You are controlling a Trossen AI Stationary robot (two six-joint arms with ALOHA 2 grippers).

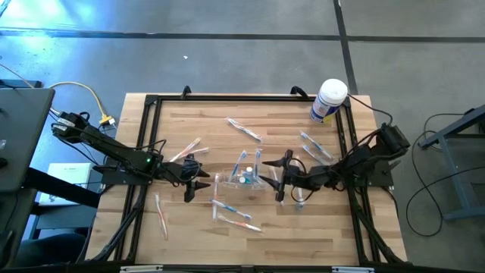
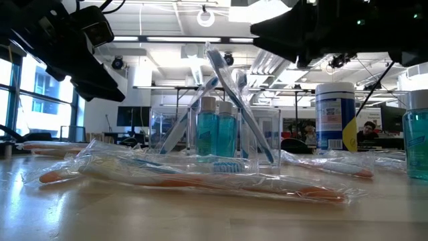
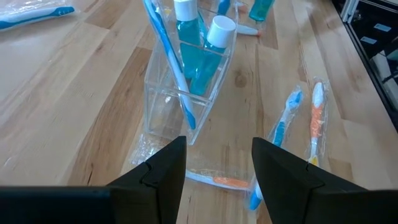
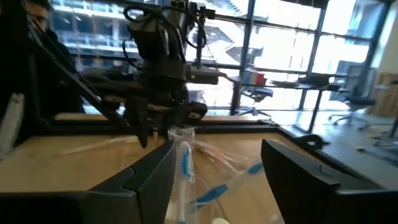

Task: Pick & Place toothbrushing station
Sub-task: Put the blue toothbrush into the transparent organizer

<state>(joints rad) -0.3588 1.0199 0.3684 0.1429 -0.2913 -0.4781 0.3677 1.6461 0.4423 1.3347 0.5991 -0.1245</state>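
Nearest the low camera: a wrapped orange-handled toothbrush in crinkly clear film (image 2: 200,179), lying flat on the pale wooden plank table (image 2: 214,221). Just behind it stands the toothbrushing station, a small see-through clear plastic holder (image 2: 214,127), upright near mid-table, holding two teal mouthwash bottles with white caps (image 2: 215,130) and blue-and-white toothbrushes (image 2: 231,94) leaning out of it.

High view: holder (image 1: 241,182) sits between the two arms. Left gripper (image 1: 198,178) just beside its left end, fingers spread, holding nothing; from the left wrist the two dark fingers (image 3: 163,169) stand apart with the holder (image 3: 186,87) just ahead, not touching. Right gripper (image 1: 282,176) just beside the holder's right end, fingers also spread and empty; right wrist view shows its fingers (image 4: 149,177) wide apart over wrapped blue toothbrushes (image 4: 221,186), the left arm facing it farther off.

More wrapped toothbrushes scattered on the table: a pink one (image 1: 161,216) well off to the front left, a pair (image 1: 233,214) just in front of the holder, one (image 1: 244,130) behind it, more (image 1: 314,145) near the right arm. A big white canister with blue label (image 1: 330,101) stands upright at the far right corner, well apart from the holder. A separate teal bottle (image 2: 416,137) shows at the low view's right edge. A person (image 2: 366,130) sits in the room behind.
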